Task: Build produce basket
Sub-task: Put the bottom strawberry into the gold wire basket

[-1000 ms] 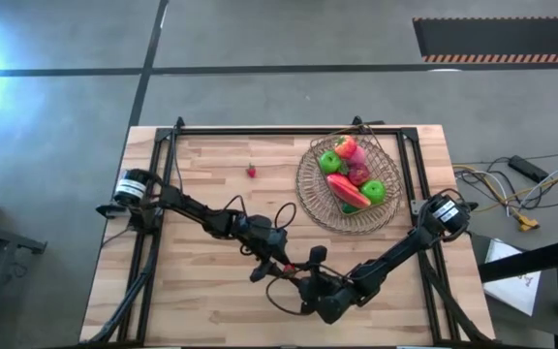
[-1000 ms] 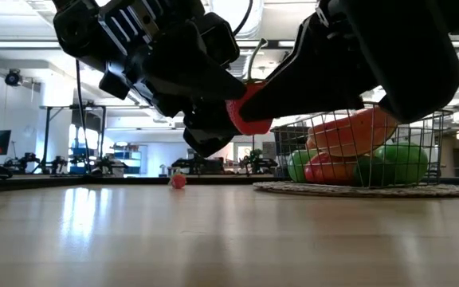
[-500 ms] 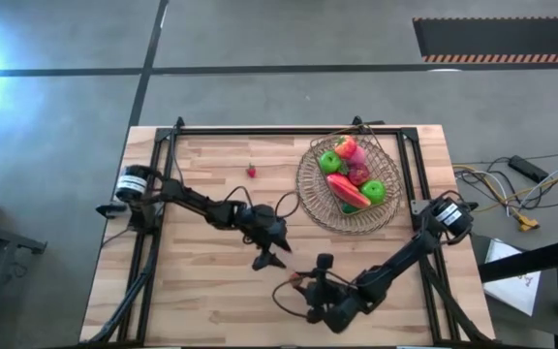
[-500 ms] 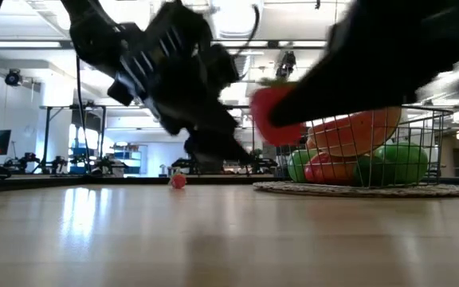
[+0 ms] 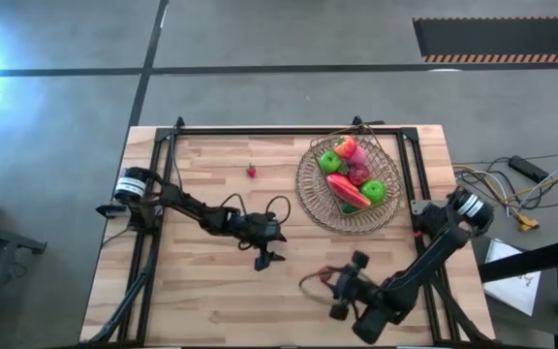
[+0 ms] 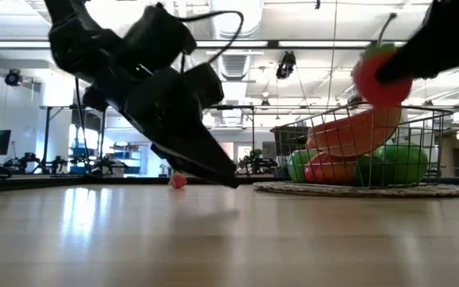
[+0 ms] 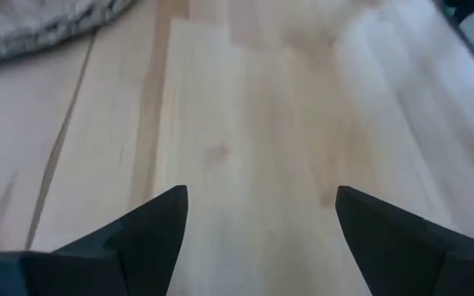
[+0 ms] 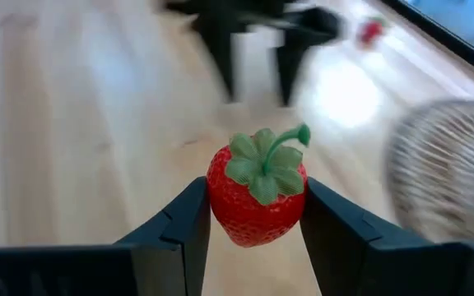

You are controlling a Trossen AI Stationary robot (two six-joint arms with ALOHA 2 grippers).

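The right hand (image 8: pixel 255 222) pinches a red strawberry (image 8: pixel 257 197) between its two dark fingers (image 8: pixel 179 226), with the green leafy top facing out. In the high view this hand (image 5: pixel 342 289) is close to the near edge of the wooden surface (image 5: pixel 201 291), a bit toward the right side, and the berry is held up in the air. The left hand (image 7: pixel 257 222) is spread wide and holds nothing; only bare wood shows between its fingers (image 7: pixel 151 230). It hangs low over the middle of the surface (image 5: pixel 264 254), pointing down, well apart from the right hand. The round basket (image 5: pixel 310 194) sits near the far right corner. Inside it lie two green apples (image 5: pixel 374 190), a long red pepper (image 5: pixel 347 191) and other red and orange produce (image 5: pixel 347 148), all piled together. One more small strawberry (image 5: pixel 251 172) lies alone on the wood near the far edge, to the left of the basket and apart from it.
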